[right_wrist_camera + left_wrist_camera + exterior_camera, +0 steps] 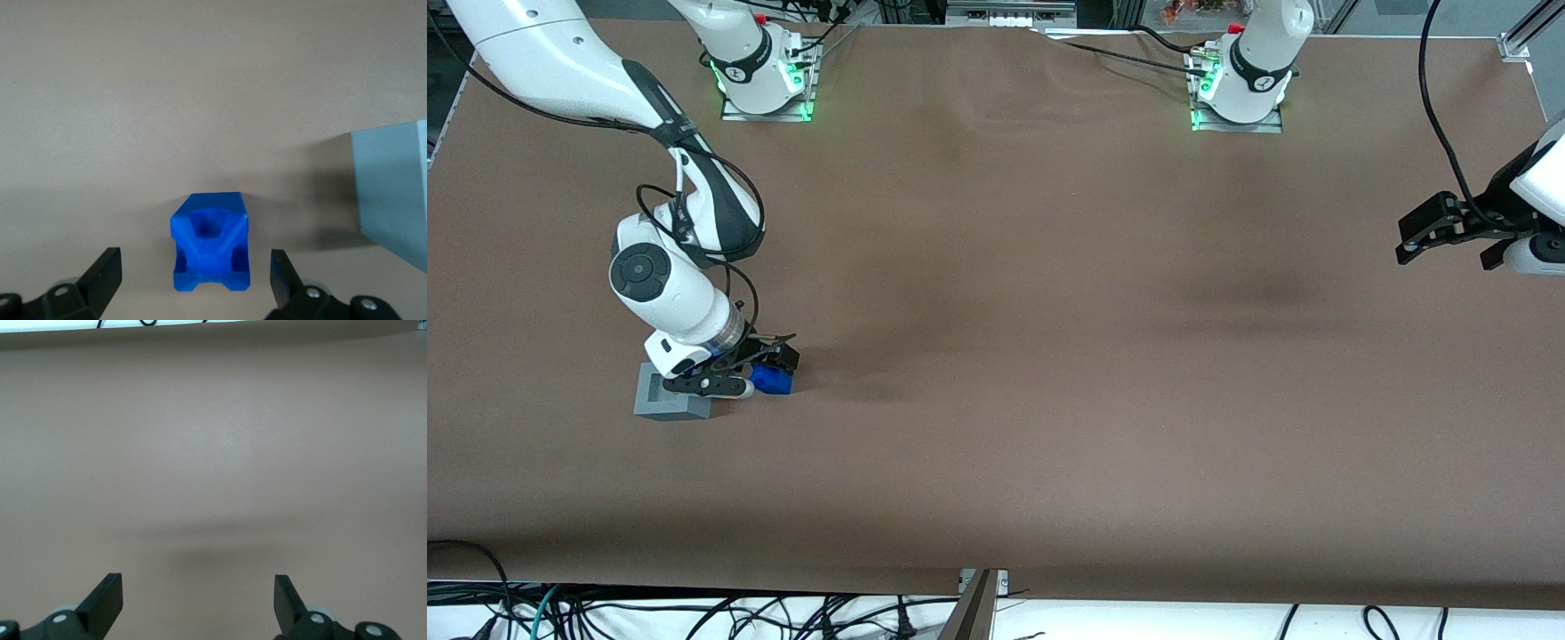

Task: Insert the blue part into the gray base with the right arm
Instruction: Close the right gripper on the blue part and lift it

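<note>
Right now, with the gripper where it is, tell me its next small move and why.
Probably lower toward the blue part. The gripper is open above the part, which lies on the table beside the gray base, not yet grasped.

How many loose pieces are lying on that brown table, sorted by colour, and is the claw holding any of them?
Blue: 1, the blue part, on the table below the open fingers of the right arm's gripper, not gripped.
Gray: 1, the gray base, beside the blue part.
Total: 2
</note>
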Controlling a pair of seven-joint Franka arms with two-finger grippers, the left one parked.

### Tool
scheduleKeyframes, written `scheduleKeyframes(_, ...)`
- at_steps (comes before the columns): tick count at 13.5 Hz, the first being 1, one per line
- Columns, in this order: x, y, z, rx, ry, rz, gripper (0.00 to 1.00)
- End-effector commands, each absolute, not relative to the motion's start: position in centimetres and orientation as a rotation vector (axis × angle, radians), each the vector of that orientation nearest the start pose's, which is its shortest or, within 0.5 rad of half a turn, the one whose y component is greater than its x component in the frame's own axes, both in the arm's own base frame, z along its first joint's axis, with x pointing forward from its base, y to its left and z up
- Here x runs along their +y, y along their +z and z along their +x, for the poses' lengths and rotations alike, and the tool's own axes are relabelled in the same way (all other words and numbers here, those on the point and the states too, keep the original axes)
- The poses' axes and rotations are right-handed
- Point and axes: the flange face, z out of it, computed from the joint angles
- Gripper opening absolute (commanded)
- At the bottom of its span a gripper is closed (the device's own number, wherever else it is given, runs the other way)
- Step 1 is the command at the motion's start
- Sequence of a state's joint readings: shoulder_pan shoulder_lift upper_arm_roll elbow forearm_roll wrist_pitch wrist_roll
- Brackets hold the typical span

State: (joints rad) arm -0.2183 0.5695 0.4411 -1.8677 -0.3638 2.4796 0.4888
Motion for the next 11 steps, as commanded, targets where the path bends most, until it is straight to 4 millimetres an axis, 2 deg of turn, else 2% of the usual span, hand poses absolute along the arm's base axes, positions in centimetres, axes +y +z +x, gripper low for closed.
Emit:
scheduleKeyframes(1, 12.5, 24.1, 64.3, 0.104, -0.202, -3.101, 0.91)
scheduleKeyframes(7, 12.1, 23.5, 64.3, 0.082, -0.2, -3.103, 0.52)
scheduleKeyframes(9, 11.9, 23.6, 64.4, 0.042, -0.202, -3.109, 0.32)
scheduleKeyframes(10, 11.7, 24.1, 64.5, 0.023, -0.203, -3.115, 0.29)
scheduleKeyframes(11, 11.5, 25.4, 64.7, 0.017, -0.22, -3.125, 0.29)
